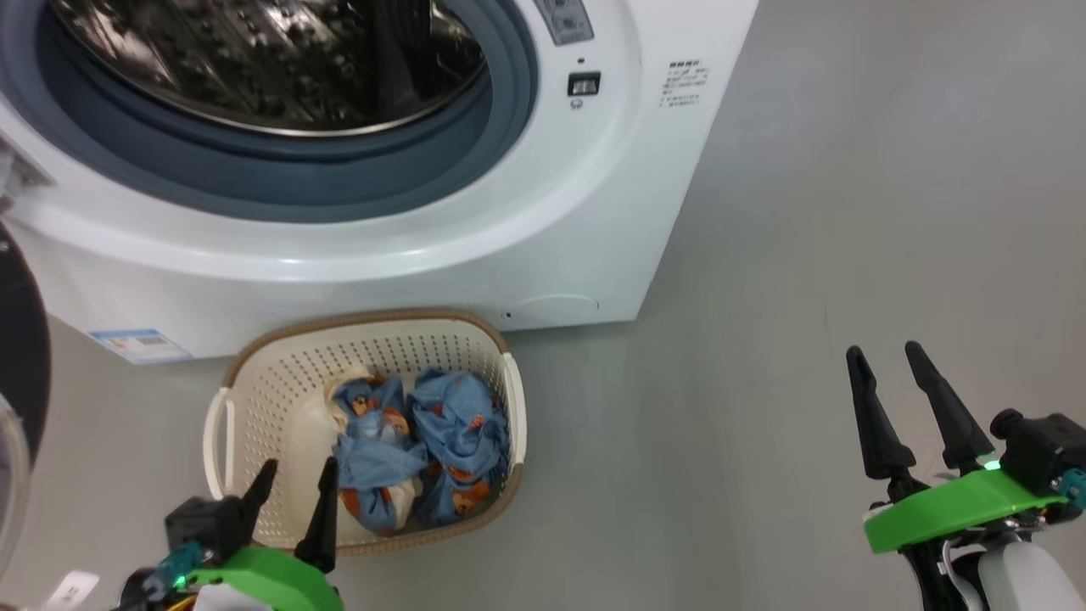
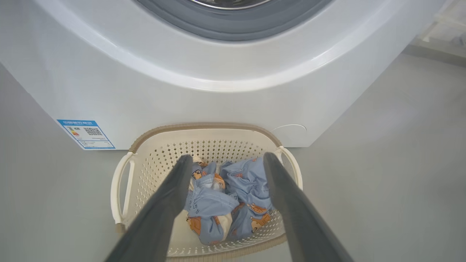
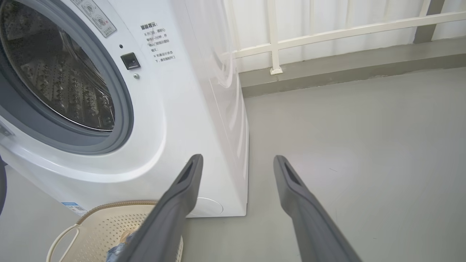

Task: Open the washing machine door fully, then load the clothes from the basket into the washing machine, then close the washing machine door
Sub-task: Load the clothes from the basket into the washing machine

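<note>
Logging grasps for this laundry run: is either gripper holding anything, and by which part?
Nothing is held. The left gripper is open, pointed at the clothes in the basket; the right gripper is open over the floor.

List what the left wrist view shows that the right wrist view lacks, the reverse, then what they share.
Left wrist, not right: the open left gripper, the label's QR code, both basket handles. Right wrist, not left: the open right gripper, the latch slot, the printed notice. Shared: the washing machine, its gasket, the basket, the clothes, grey floor.
</note>
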Controlling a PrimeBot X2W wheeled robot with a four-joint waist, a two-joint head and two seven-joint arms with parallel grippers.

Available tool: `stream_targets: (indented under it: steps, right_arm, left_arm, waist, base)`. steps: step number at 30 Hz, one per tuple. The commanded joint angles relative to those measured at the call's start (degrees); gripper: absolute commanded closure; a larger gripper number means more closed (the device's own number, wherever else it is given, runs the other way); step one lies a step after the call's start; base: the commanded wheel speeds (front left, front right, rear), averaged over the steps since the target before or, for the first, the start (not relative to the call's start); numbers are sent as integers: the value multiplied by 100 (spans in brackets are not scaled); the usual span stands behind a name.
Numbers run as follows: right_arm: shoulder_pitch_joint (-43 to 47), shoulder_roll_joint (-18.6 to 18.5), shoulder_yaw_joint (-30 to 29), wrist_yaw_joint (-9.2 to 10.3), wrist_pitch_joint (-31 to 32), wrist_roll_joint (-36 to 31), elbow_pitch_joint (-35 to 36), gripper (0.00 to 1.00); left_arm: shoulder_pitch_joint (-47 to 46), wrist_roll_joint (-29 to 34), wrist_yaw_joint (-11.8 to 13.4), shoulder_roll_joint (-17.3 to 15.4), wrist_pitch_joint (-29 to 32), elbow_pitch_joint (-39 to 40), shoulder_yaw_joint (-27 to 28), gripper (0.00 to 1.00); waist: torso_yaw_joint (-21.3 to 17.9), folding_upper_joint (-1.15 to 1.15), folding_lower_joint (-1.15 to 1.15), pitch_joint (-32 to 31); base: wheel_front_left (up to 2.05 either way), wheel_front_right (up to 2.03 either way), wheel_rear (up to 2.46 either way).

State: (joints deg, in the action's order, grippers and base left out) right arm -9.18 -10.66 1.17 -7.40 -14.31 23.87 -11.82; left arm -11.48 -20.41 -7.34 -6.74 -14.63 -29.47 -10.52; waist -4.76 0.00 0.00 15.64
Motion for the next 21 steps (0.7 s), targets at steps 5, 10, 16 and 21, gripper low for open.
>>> stream_targets:
  steps: [5, 10, 16, 21]
  right_arm:
    - [-247, 18, 173, -9, -69, -26, 151, 0]
    - [-475, 90, 252, -9, -69, -20, 170, 0]
    - [-769, 197, 335, -9, -69, -27, 222, 0]
    - [-968, 240, 355, -9, -69, -26, 286, 0]
  left_arm:
    - [-618, -137, -14, -197, -37, -555, -114, 0]
    - [-1306, -274, -14, -282, -37, -1361, -349, 0]
    - [-2188, -445, -14, -350, -37, -2346, -660, 0]
    - [-2742, -585, -14, -415, -37, -3015, -1038, 0]
  waist:
    - [-86, 0, 0, 576]
    - [-145, 0, 0, 1002]
    - [-204, 0, 0, 1531]
    - [-259, 0, 0, 1903]
  base:
    - [0, 0, 0]
    - [0, 0, 0]
    - [0, 0, 0]
    - [0, 0, 0]
